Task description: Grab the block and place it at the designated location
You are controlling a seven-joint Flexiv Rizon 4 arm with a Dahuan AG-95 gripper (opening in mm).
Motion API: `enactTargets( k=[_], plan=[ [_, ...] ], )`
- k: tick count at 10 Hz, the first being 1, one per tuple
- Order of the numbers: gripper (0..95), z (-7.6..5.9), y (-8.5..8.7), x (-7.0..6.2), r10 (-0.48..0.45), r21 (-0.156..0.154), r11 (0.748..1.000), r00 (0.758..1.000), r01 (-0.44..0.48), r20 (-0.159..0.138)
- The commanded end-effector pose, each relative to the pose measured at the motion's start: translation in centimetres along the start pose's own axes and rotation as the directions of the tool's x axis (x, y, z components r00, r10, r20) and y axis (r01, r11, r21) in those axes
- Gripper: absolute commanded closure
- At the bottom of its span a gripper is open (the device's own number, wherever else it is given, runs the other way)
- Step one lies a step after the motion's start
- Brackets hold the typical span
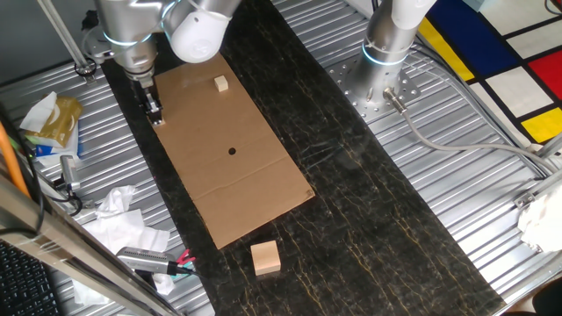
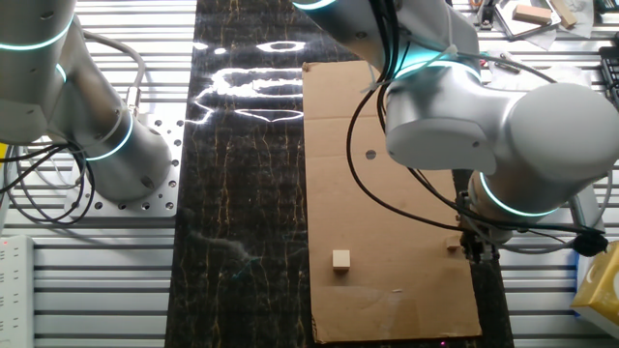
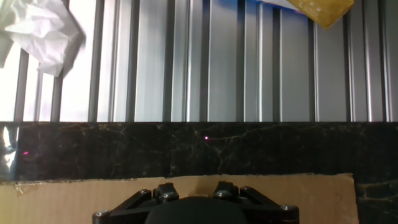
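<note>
Gripper point(image 1: 156, 116): down at cardboard sheet point(image 1: 255, 189) edge; fingers appear partly open beside tiny block point(image 1: 161, 121), not holding it.
Block: at fingertips, near sheet's edge, well apart from black dot point(image 1: 232, 151).
Handling: likely light, rigid wood; may slip or twist.
Hold: opposite flat faces, centred.
Other: bigger pale block point(image 1: 221, 83) untouched.

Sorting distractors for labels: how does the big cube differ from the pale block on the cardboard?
Size: the big cube is clearly larger than the pale block.
Place: the big cube sits on the dark mat, just off the cardboard; the pale block lies on the cardboard.
Colour: the big cube is a warmer tan and the pale block is lighter.
Shared: both look like plain wooden cubes lying flat.
</note>
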State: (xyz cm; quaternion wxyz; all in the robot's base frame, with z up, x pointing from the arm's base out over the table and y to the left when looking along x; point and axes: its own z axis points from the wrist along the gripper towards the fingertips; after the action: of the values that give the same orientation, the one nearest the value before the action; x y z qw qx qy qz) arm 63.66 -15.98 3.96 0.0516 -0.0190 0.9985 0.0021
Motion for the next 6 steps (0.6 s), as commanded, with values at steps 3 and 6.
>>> enactTargets(
  k=[3,6],
  plan=[
    [57.0,0.35,-0.1,0.25,0.0,0.0,1.0,1.0,0.0,0.006],
    [57.0,0.49,-0.15,0.53,0.001,-0.001,1.0,1.0,-0.001,0.009]
  ],
)
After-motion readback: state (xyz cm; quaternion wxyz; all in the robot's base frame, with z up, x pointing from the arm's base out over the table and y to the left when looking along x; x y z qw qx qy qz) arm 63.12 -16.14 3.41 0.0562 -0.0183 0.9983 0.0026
